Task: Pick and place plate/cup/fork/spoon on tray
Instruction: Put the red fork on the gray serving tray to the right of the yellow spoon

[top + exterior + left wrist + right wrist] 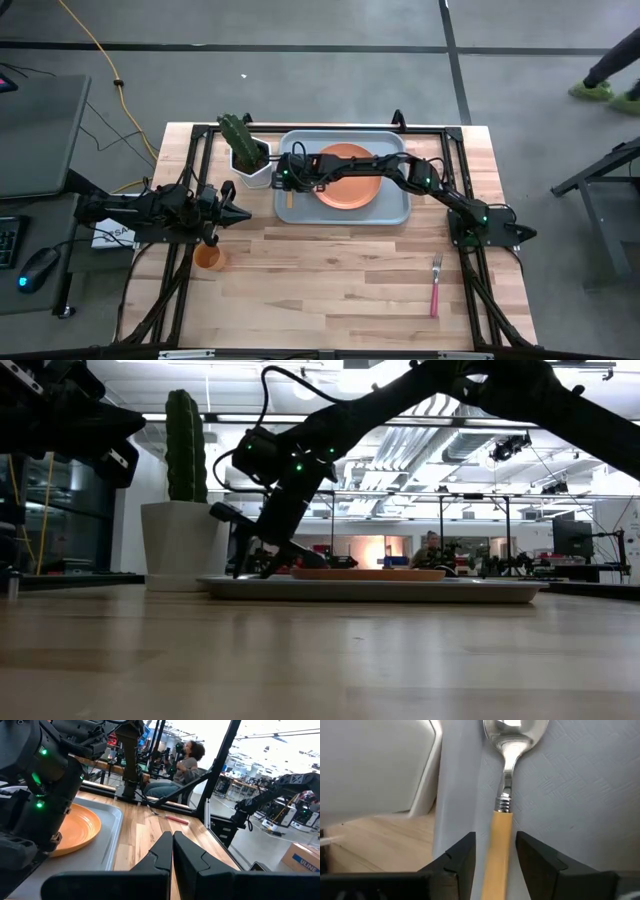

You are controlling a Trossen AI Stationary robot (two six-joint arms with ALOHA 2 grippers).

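Now right pincer (494, 854) astride spoon (506, 795) on tray (580, 790)

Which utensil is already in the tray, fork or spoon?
The spoon, orange-handled, lies in the tray between the right gripper's fingers; the pink fork lies on the table.

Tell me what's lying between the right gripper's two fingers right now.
The spoon: in the right wrist view its orange-yellow handle runs between the right gripper's open fingers, lying on the tray near its rim.
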